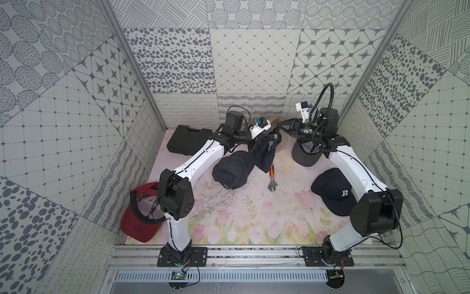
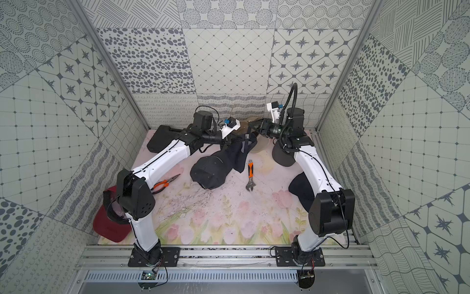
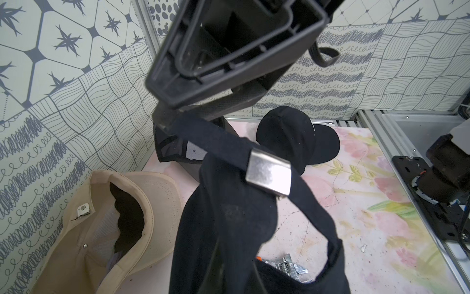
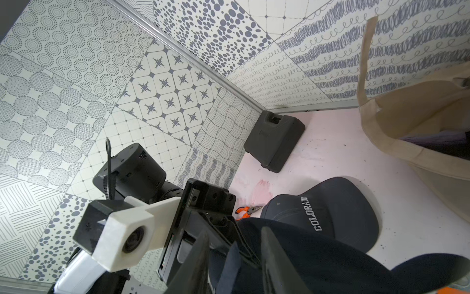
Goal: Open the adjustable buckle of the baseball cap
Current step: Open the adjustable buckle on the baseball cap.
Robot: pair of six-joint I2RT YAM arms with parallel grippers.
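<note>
Left wrist view: a dark cap [image 3: 223, 229] hangs in the air by the cloth beside its back strap [image 3: 211, 135], lifted clear of the table [image 3: 356, 203] at the far end, between the two arms. A shiny metal buckle [image 3: 269, 174] sits closed on the strap, partway along it.

Likely trouble: the whole cap hangs from its cloth edge, so a tug on the buckle could pull the cloth out of the grip and drop the cap onto the wrench [image 1: 271, 178] below. The buckle is smooth metal, so a finger may slide off it. A grip on cloth beside the buckle would leave the clasp shut.

Left pincer [image 3: 165, 119]: clamped tight on the cloth beside the strap, carrying the cap.

Right pincer [image 1: 281, 128]: jaws partly apart, just beside the buckle. In the right wrist view a fold of dark strap stands in the gap between its fingers [image 4: 277, 264]. Whether they touch it cannot be told, and nothing is gripped yet.
</note>
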